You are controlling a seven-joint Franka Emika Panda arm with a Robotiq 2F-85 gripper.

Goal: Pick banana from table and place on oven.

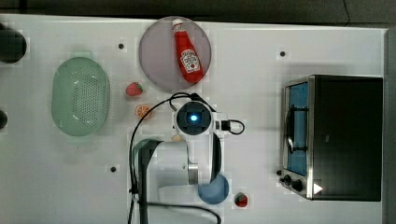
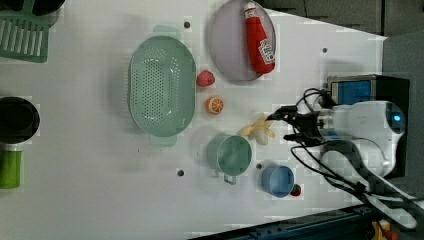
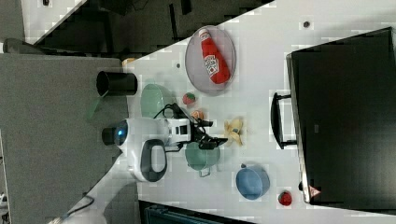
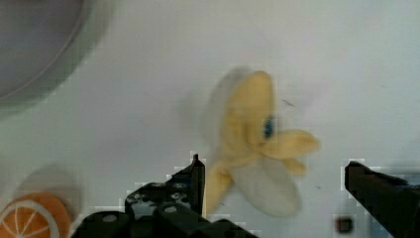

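Reading across the left view from its left: a pale green perforated colander [image 2: 161, 85] lies on the white tabletop [image 2: 85, 165], well apart from the gripper. Next come a red strawberry [image 2: 205, 78] and a round orange slice [image 2: 214, 105], both farther from the gripper than the banana. A grey plate [image 2: 225, 50] carrying a red ketchup bottle [image 2: 260, 40] lies beyond them, toward the left view's top. A green mug [image 2: 231, 155] stands near the gripper, toward the left view's bottom, with a blue cup [image 2: 277, 181] beside it and a second small red fruit [image 2: 296, 190] touching or just beside that cup.

The banana [image 2: 257, 130] lies on the tabletop just ahead of the gripper [image 2: 280, 125], to the left view's left of the fingertips. It appears partly peeled, with yellow flaps spread around a pale body. In the wrist view the banana [image 4: 252, 148] sits between the two black fingers [image 4: 190, 183], which stand wide apart, one on each side. The gripper is released and holds nothing; neither finger touches the peel.

The oven [image 2: 360, 87] stands behind the arm at the left view's right, well apart from the banana. In the top view the oven [image 1: 345, 135] shows a black top with nothing on it.
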